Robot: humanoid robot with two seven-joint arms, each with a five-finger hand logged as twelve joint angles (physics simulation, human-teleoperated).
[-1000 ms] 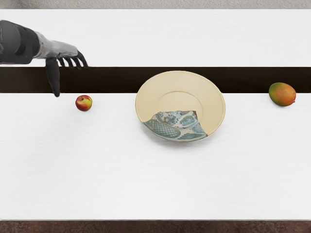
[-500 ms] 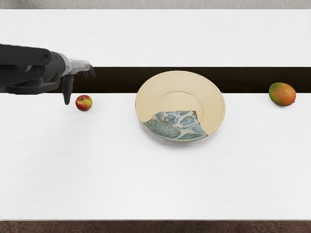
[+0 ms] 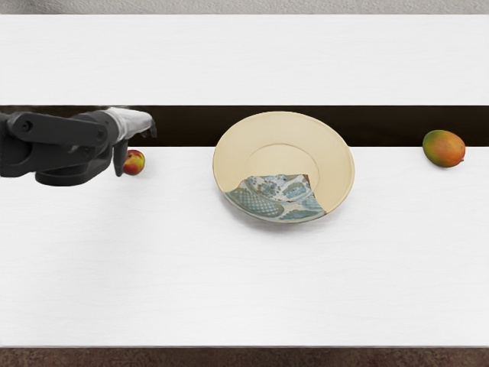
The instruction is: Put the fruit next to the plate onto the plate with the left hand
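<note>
Hovering just above the small red-and-yellow round fruit, the robot's grey-backed left hand grips nothing. Its digits hang loose and unclosed, with one dark digit dropping against the fruit's left side and the others showing only as short tips above it. The fruit rests on the white table, close to the dark gap behind it and well apart from the shallow cream plate with a blue patterned patch to its right. The main risk is probably rolling: a nudge from that single digit could send the round fruit toward the plate or back into the gap before the other fingers get around it. A one-sided or shallow close may squeeze it out, and a low carry could clip the plate's raised rim. The green-and-orange oval fruit far right seems the wrong target.
</note>
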